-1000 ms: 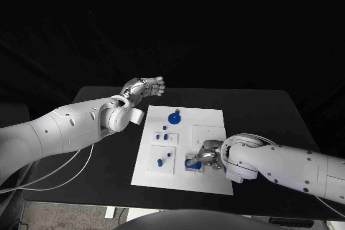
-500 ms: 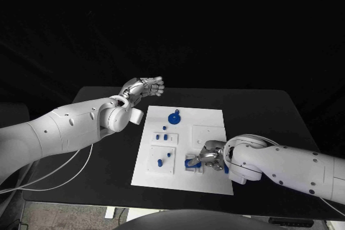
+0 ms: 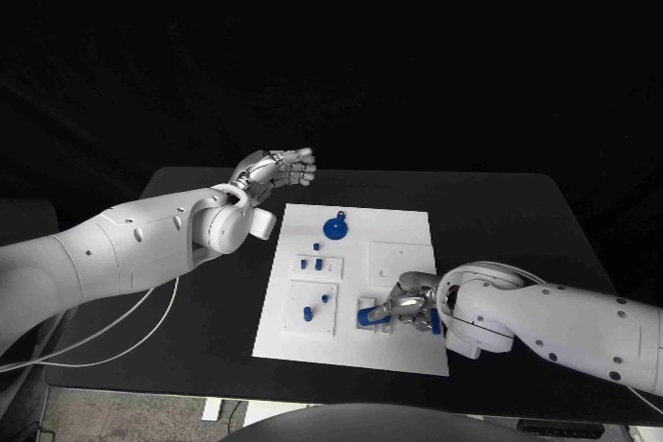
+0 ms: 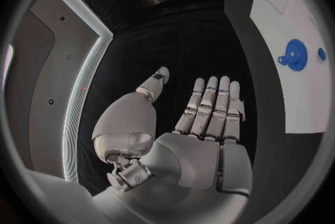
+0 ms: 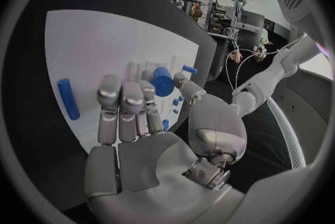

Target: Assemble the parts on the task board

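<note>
Head view: white rectangular task board (image 3: 400, 231) mid-tabletop; silver right hand (image 3: 405, 308) at its five o'clock corner, fingers pinching a small blue cylindrical part (image 3: 371, 315).

Left wrist view: silver left hand (image 4: 202, 123) raised, fingers straight, pressed together, holding nothing.

Right wrist view: blue part (image 5: 162, 81) between fingertips.

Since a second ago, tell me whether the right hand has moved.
Yes. The right hand has shifted slightly toward the task board's right edge, holding a blue part.

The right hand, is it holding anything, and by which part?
The right hand pinches a small blue cylinder by its side, thumb against fingertips, over the board. The left hand holds nothing.
</note>
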`<state>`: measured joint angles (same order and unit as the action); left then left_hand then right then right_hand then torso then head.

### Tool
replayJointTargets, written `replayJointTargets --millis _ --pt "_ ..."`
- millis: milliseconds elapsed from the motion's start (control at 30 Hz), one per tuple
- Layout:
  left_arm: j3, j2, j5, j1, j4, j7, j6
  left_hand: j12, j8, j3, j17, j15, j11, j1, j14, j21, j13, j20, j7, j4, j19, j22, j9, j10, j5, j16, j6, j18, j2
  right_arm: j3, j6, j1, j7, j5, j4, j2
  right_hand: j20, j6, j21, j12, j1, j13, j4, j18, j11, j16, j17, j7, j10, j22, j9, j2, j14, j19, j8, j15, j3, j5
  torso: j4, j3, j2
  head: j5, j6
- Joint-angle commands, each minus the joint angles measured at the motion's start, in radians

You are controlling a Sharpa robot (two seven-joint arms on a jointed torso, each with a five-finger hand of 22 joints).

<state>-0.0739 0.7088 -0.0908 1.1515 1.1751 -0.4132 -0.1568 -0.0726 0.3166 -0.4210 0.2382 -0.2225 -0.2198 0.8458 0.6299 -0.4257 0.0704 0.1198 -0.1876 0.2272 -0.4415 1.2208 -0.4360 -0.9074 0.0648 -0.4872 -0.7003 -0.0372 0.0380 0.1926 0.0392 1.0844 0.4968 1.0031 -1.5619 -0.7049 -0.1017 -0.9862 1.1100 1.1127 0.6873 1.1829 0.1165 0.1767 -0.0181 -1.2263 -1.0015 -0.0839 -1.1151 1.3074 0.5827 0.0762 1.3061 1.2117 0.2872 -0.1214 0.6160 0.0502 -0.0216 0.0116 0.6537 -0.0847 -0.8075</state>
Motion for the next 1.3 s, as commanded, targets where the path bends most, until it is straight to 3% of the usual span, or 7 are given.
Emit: replayJointTargets --millis 33,167,333,467,933,1000,1300 --pt "0.001 -0.001 0.004 0.001 0.002 -0.005 0.012 0.005 -0.003 0.001 0.001 0.000 0.000 -0.008 -0.009 0.007 -0.001 0.001 -0.025 -0.005 -0.005 0.002 0.001 0.006 -0.004 0.006 -0.003 -0.016 0.005 0.000 -0.014 -0.001 -0.019 0.003 -0.007 -0.001 0.008 -0.018 0.002 -0.004 -0.007 0.001 -0.008 0.085 0.000 0.007 -0.002 -0.009 -0.009 0.015 0.000 -0.003 0.001 -0.002 -0.003 -0.005 0.004 -0.001 -0.0002 -0.0008 0.000 0.000 0.000" --pt "0.001 -0.001 0.004 0.001 0.002 -0.004 0.012 0.005 -0.004 0.001 0.001 0.000 0.000 -0.009 -0.009 0.008 -0.001 0.001 -0.025 -0.006 -0.005 0.002 0.002 0.007 -0.003 0.006 -0.001 -0.016 0.005 0.000 -0.021 -0.001 -0.019 0.003 -0.008 0.002 0.008 -0.018 0.003 -0.004 -0.009 0.002 -0.008 0.085 0.000 0.007 -0.002 -0.009 -0.009 0.016 0.000 0.006 0.001 -0.003 -0.004 -0.005 0.005 -0.001 0.0005 -0.0010 0.000 0.001 0.002" --pt "0.001 -0.001 0.004 0.001 0.002 -0.003 0.012 0.005 -0.005 0.001 0.002 0.000 -0.001 -0.010 -0.010 0.009 -0.001 0.001 -0.026 -0.008 -0.005 0.002 0.002 0.008 -0.004 0.006 0.001 -0.016 0.006 0.000 0.004 -0.001 -0.028 0.004 -0.009 0.003 0.007 -0.022 0.002 -0.007 -0.002 0.002 -0.039 0.085 -0.002 0.008 -0.003 -0.008 -0.011 0.015 0.000 -0.058 0.001 -0.004 -0.004 -0.006 0.060 -0.001 0.0011 -0.0017 0.000 0.003 0.004" --pt "0.000 -0.001 0.004 0.001 0.002 -0.003 0.011 0.005 -0.006 0.001 0.002 0.000 -0.001 -0.012 -0.010 0.010 -0.001 0.001 -0.027 -0.010 -0.005 0.002 0.003 0.008 -0.004 0.007 0.003 -0.016 0.006 0.000 0.037 -0.001 -0.056 0.004 -0.009 0.002 0.009 -0.029 0.006 -0.007 0.007 0.004 -0.046 0.085 -0.002 0.007 -0.004 -0.007 -0.015 0.018 0.000 -0.076 0.001 -0.004 -0.003 -0.006 0.108 -0.001 0.0012 -0.0015 0.000 0.003 0.004" --pt "0.000 0.002 0.004 0.001 0.003 -0.002 0.010 0.005 -0.009 0.000 0.002 -0.001 -0.002 -0.013 -0.010 0.011 -0.001 0.002 -0.029 -0.012 -0.006 0.002 0.004 0.009 -0.004 0.007 0.008 -0.017 0.008 0.000 0.199 -0.001 -0.129 0.055 -0.008 -0.014 0.012 -0.042 0.015 -0.008 0.030 0.007 -0.018 0.085 -0.005 0.009 -0.003 -0.004 -0.029 0.017 0.004 -0.091 0.004 0.004 0.000 -0.008 0.195 -0.001 0.0009 -0.0010 0.000 0.006 0.009" --pt "0.000 0.002 0.004 0.001 0.003 -0.002 0.010 0.005 -0.009 0.000 0.002 -0.001 -0.002 -0.013 -0.010 0.011 -0.001 0.002 -0.029 -0.012 -0.006 0.002 0.004 0.009 -0.004 0.007 0.008 -0.017 0.008 0.000 0.199 -0.001 -0.117 0.075 -0.004 -0.014 0.012 -0.043 0.016 -0.008 0.031 0.007 -0.018 0.085 -0.005 0.009 -0.003 -0.004 -0.030 0.017 0.004 -0.091 0.004 0.005 0.000 -0.009 0.198 -0.001 0.0007 -0.0011 0.000 0.006 0.009" --pt "0.000 0.002 0.004 0.001 0.004 0.000 0.012 0.005 -0.009 0.000 0.003 -0.001 -0.002 -0.013 -0.010 0.011 -0.001 0.002 -0.029 -0.013 -0.006 0.003 0.004 0.009 -0.004 0.007 0.009 -0.017 0.009 0.000 0.095 -0.001 -0.045 0.166 0.012 -0.001 0.014 -0.043 0.018 -0.011 0.024 0.007 -0.018 0.085 -0.005 0.009 -0.002 -0.005 -0.030 0.017 0.004 -0.077 0.005 0.007 -0.001 -0.008 0.199 -0.001 0.0002 -0.0010 0.000 0.007 0.009"
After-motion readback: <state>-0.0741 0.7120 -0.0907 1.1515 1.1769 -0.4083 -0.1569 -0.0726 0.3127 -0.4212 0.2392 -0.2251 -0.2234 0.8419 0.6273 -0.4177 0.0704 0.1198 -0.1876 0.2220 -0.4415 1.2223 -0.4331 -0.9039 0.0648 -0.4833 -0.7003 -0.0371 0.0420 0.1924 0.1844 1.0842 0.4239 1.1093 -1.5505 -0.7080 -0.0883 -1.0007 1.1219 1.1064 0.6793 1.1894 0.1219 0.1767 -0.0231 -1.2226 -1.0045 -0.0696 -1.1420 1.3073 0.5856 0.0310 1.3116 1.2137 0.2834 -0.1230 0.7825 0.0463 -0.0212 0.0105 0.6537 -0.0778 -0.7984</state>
